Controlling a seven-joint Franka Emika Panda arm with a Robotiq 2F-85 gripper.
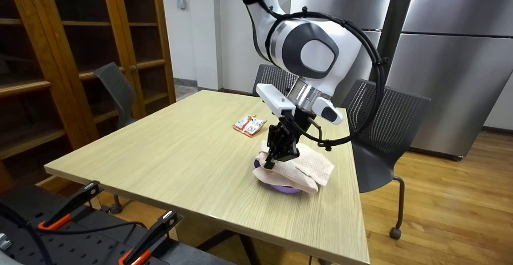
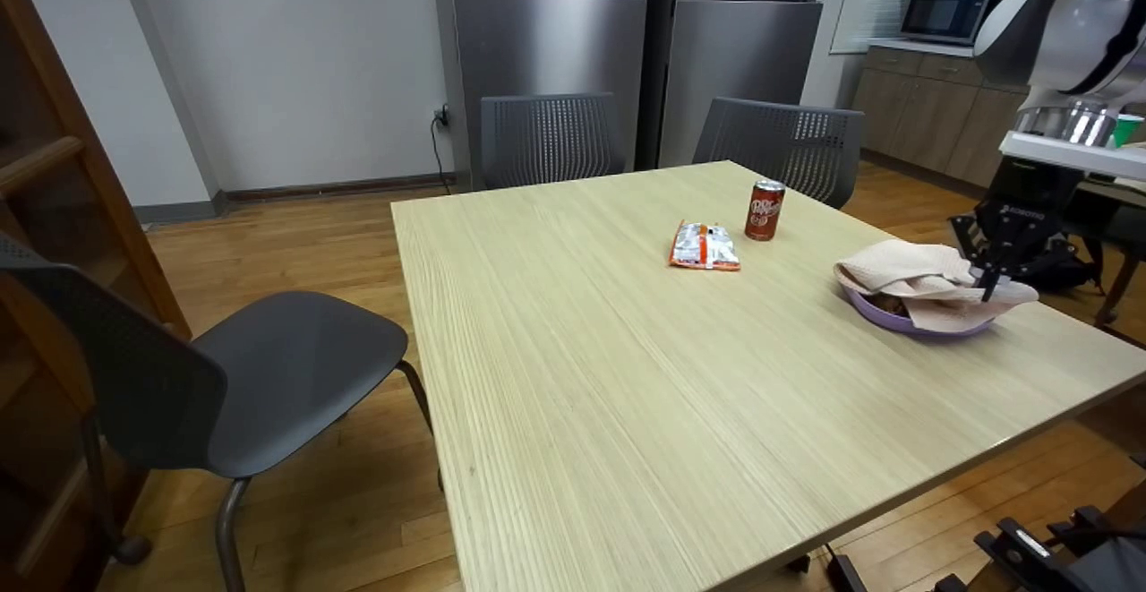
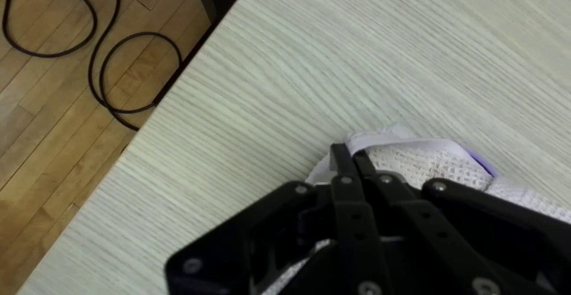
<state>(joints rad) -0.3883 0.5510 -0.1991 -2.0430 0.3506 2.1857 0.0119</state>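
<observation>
You are gripping an edge of the pale cloth [image 1: 314,162] between the closed fingers [image 3: 343,164], and this cloth is lying partly over the purple bowl [image 1: 285,189] on the bench [image 1: 180,156], where a packet [image 2: 705,247] is resting near a red can [image 2: 764,212].

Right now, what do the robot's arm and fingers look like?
The arm is white and rounded, with a dark grey patch around a pale oval. It has a shiny silver ring and a big looping black cable. Its fingers are black, with round silver screws.
</observation>
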